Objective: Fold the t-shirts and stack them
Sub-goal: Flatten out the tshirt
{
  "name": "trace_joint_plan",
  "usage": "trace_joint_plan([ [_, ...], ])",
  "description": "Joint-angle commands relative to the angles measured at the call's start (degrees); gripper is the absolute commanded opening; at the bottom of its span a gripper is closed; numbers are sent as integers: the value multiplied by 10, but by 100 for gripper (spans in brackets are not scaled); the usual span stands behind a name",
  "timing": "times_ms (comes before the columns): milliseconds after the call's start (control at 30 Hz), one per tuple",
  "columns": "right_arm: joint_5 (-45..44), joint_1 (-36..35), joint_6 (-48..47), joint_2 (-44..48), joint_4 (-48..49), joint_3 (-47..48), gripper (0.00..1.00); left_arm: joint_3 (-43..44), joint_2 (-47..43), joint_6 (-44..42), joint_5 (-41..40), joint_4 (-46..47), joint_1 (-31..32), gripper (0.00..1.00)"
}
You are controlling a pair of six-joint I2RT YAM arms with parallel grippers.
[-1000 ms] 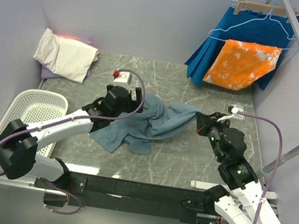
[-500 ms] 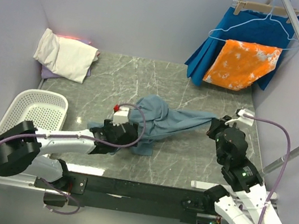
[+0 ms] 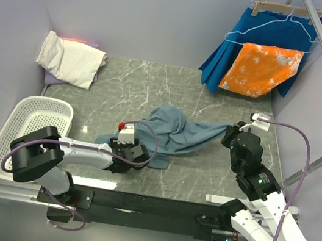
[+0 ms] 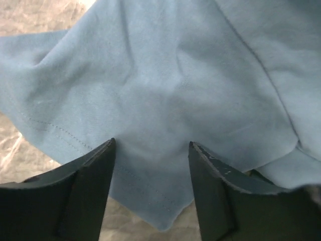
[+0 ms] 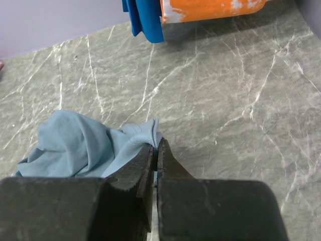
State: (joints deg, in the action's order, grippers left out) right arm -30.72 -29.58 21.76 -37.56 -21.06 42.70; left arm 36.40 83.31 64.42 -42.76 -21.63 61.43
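Dusty blue-grey cotton t-shirt [image 3: 174,132] | right gripper [image 5: 156,145] clamped on its edge | left gripper [image 4: 152,144] jaws apart astride hem (unpinched) | advice: bite deep, then spread taut

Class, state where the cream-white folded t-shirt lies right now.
In the top view, the cream-white t-shirt lies at the far-left corner of the table, beyond the white basket.

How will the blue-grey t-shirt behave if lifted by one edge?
Probably floppy: the blue-grey t-shirt lies in rumpled folds, so it should sag below the right hand pinching its edge. Likely light, being thin; the rest may drag.
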Motion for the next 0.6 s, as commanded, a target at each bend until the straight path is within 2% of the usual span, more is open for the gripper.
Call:
trace_joint_plan([
  [0,-7,2,-6,6,11,26,0,7,31,12,-9,21,7,69],
  [100,-7,2,-6,6,14,20,0,7,33,9,-5,30,20,73],
  [133,-6,2,-5,6,15,20,0,1,31,5,0,35,22,67],
  [200,-6,1,-6,6,15,18,0,-9,27,-1,12,61,24,51],
  [233,-4,2,-5,6,16,18,0,-17,27,-3,15,69,24,27],
  [267,-4,1,-5,5,15,19,0,-19,26,-3,15,72,24,15],
  [333,-4,2,-7,4,14,20,0,-17,31,2,11,63,24,1],
  [433,-4,2,-8,4,10,24,0,8,22,5,-7,12,24,1],
  [533,-6,2,-8,11,-4,37,0,65,-39,-3,-32,-88,27,1],
  [567,-4,2,-8,19,-9,42,0,81,-92,-12,-35,-104,28,1],
])
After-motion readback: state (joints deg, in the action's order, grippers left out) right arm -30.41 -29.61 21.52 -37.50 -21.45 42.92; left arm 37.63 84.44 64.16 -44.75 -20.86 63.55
